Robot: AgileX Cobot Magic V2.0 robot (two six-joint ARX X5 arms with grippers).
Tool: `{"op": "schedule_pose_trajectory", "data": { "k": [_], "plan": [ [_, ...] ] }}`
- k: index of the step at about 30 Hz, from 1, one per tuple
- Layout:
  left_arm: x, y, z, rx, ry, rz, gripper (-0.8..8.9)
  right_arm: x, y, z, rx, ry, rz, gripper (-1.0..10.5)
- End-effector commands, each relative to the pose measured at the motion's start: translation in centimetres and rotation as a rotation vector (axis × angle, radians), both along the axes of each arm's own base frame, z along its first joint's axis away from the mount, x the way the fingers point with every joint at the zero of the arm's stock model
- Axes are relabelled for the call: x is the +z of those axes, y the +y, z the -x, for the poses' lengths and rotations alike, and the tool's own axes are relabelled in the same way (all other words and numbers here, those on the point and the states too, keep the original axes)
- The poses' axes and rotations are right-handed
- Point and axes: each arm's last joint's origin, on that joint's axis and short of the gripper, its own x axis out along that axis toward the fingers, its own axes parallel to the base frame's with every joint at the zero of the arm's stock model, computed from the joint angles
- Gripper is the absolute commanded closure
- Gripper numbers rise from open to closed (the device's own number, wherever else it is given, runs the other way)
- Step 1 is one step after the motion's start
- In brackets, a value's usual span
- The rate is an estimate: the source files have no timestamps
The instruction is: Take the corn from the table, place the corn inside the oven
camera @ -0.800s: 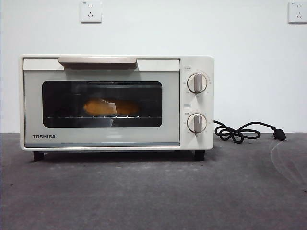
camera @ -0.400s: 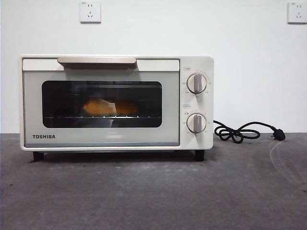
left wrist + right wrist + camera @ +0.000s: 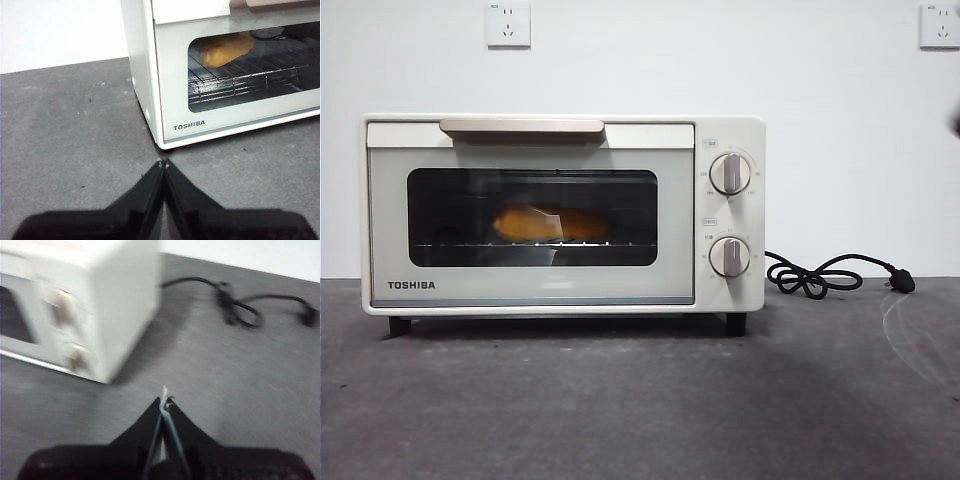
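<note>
The corn (image 3: 552,223) lies on the wire rack inside the cream-white oven (image 3: 560,290), seen through the dark glass of its closed door; the left wrist view shows the corn (image 3: 226,49) behind that glass too. My left gripper (image 3: 163,163) hangs shut and empty over the table (image 3: 640,400), off the oven's (image 3: 145,60) TOSHIBA corner. My right gripper (image 3: 164,401) is shut and empty above the table, off the oven's (image 3: 120,295) knob end; that view is blurred. In the front view only a dark tip (image 3: 955,122) shows at the right edge.
A black power cord (image 3: 825,275) with its plug lies coiled on the table to the right of the oven, and the cord (image 3: 240,310) shows in the right wrist view too. Two wall sockets sit on the white wall behind.
A dark tip has come into view at the front view's right edge. The oven and the corn have not moved.
</note>
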Motion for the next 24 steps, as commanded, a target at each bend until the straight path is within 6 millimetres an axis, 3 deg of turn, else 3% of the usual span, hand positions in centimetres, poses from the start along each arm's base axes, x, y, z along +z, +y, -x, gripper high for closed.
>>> {"op": "schedule_pose_trajectory", "data": {
  "k": [1,13,24],
  "plan": [
    [-0.3,0.0,-0.1,-0.002,0.004,0.005,8.17,-2.9,-1.2,1.5,-0.066,-0.026,0.002,9.6],
    [-0.3,0.0,-0.1,-0.002,0.004,0.005,8.17,-9.5,-2.2,4.6,-0.15,-0.072,-0.094,9.6],
    [-0.3,0.0,-0.1,-0.002,0.012,0.005,8.17,-8.8,-2.6,5.1,-0.19,-0.184,-0.092,9.6]
  ]
}}
